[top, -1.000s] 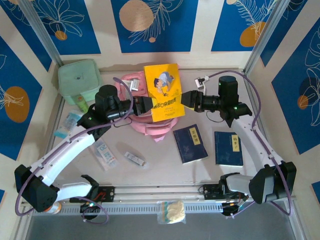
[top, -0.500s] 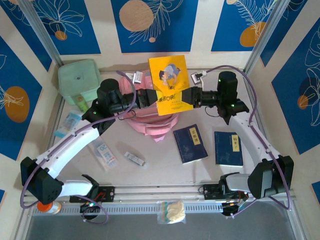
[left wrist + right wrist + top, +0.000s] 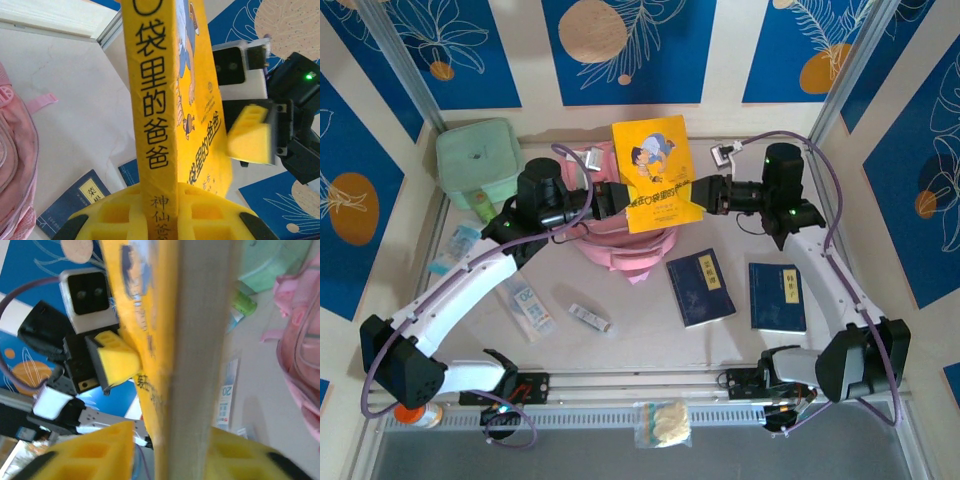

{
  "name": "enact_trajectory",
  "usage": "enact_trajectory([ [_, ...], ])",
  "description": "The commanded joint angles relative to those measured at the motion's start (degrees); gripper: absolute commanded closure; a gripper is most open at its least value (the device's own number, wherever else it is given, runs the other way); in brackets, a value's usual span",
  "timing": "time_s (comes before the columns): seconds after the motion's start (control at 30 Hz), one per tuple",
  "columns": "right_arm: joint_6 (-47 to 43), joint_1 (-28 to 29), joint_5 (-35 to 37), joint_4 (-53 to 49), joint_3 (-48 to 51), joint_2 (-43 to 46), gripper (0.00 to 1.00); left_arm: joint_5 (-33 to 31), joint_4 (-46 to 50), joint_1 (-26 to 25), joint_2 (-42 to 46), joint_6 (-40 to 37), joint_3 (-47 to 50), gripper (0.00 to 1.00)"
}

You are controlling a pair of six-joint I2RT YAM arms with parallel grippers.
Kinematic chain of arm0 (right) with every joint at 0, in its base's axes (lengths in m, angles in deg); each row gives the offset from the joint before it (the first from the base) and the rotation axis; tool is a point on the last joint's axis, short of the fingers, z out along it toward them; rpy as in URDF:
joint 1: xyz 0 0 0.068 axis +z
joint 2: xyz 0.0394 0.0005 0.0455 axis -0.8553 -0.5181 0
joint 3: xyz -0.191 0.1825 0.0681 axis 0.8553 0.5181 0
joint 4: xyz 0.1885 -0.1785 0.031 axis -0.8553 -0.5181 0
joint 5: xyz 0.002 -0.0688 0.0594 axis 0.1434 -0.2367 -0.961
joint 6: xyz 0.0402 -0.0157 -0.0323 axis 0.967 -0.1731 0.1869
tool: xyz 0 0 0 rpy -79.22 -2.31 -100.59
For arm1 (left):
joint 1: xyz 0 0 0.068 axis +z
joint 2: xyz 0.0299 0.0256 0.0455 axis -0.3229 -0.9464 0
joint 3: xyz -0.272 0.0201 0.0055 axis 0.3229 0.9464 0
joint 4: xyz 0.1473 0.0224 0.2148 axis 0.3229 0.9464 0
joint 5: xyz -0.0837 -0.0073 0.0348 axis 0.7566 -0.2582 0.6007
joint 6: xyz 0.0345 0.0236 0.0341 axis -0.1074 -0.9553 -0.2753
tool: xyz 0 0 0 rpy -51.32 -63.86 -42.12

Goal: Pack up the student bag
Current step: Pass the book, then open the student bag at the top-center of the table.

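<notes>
Lifted slightly since a second ago, the yellow paperback book (image 3: 655, 172) now hangs nearer the far edge of the table (image 3: 630, 310). The right gripper (image 3: 704, 195), then spread wide beside it, has drawn in on its right edge.

At the near edge lies a small clear bag of pale contents (image 3: 665, 422). Beyond it, left of centre, are a white-and-blue sachet (image 3: 530, 308) and a small wrapped packet (image 3: 588, 318). Right of centre lie a dark blue book (image 3: 700, 287) and a second dark blue book (image 3: 777, 297).

Farther back, mid-table, the pink fabric backpack (image 3: 615, 250) slumps under both arms. We cannot tell whether it is unzipped.

Above it, the left gripper (image 3: 615, 197) is clamped almost closed on the yellow book's spine. The right gripper's pads are still closing around the opposite edge, while the book is held upright between the two arms.

In the far left corner rests a mint-green square soft case (image 3: 475, 160).

We judge the packing barely begun. Nothing visibly sits inside the backpack, the yellow book is in mid-air, and both blue books and the small packets remain out.

The spine reads 袋里的爸爸, with smaller characters below cut off by the fingers. The blue books' cream labels are too small to read. One sachet shows "20".
</notes>
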Motion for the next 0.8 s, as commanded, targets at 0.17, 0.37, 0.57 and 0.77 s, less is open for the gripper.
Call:
enact_trajectory([
  [0.17, -5.93, 0.03, 3.39, -9.10, -2.89, -1.34, 0.99, -0.59, -2.37, 0.84, -0.72, -2.07, 0.27, 1.00],
  [0.37, -10.70, -0.81, 11.51, -19.34, -3.82, -0.32, 1.00, -5.36, 3.57, 0.93, -0.52, -11.41, 1.76, 0.49],
  [0.57, -11.03, -4.51, 21.44, -27.98, -0.83, 1.34, 1.00, -15.92, 12.48, 0.79, -3.17, -30.62, 4.15, 0.46],
  [0.77, -11.72, -8.34, 26.26, -32.26, 2.91, 3.63, 1.00, -18.93, 13.35, 0.41, -10.73, -42.03, 3.07, 0.29],
])
